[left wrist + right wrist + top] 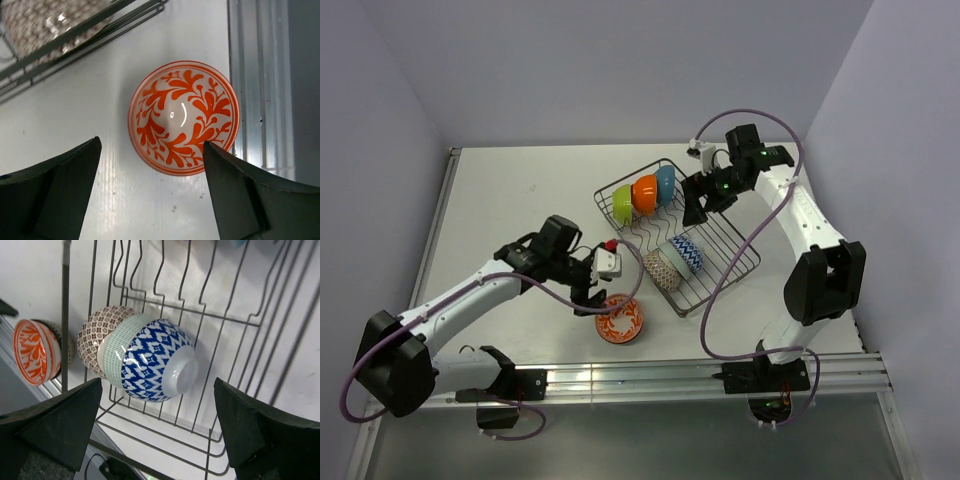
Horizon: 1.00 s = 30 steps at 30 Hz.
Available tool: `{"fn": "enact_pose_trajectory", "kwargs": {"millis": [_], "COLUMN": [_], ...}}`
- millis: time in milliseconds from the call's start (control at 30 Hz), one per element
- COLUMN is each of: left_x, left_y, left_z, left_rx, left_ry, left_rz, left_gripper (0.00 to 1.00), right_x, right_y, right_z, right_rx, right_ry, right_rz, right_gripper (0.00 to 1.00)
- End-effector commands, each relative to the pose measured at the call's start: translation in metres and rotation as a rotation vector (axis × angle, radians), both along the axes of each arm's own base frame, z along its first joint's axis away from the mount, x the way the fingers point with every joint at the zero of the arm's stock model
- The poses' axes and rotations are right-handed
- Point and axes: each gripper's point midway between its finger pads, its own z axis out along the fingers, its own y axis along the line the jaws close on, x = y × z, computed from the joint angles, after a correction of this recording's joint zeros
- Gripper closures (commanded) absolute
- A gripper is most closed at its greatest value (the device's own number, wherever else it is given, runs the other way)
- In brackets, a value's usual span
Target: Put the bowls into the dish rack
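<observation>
The dish rack (720,262) lies slantwise at mid table. At its far end a lime green bowl (623,205), an orange bowl (644,193) and a blue bowl (666,183) stand on edge. At its near end lie the white-blue zigzag bowl (688,253) (150,360), a pale green bowl (117,347) and the brown patterned bowl (661,268) (97,332), nested on their sides. The red-orange patterned bowl (620,318) (184,117) sits upright on the table outside the rack. My left gripper (588,296) (151,145) hangs open and empty above its far left rim. My right gripper (698,205) (158,382) is open and empty above the rack.
A metal rail (670,375) (260,80) runs along the table's near edge, close to the red-orange bowl. The rack's corner wires (75,35) lie just beyond that bowl. Walls close in the table's far and right sides.
</observation>
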Motion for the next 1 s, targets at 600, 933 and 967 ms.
{"fn": "enact_pose_trajectory", "kwargs": {"millis": [600,933,967], "left_x": [0.010,0.003,0.004], "left_y": [-0.049,-0.048,-0.049], "left_z": [-0.026,-0.043,-0.044], "left_rx": [0.079,0.129,0.133], "left_ry": [-0.287,-0.280,-0.281], "left_rz": [-0.510,-0.523,-0.521], "left_gripper": [0.55,0.74,0.79], "right_x": [-0.020,-0.028,-0.028], "right_y": [-0.015,-0.018,-0.018], "right_z": [0.092,0.084,0.085], "right_rx": [0.111,0.125,0.129], "right_ry": [-0.331,-0.332,-0.338], "right_rz": [-0.119,-0.123,-0.119], "right_gripper": [0.00,0.00,0.00]}}
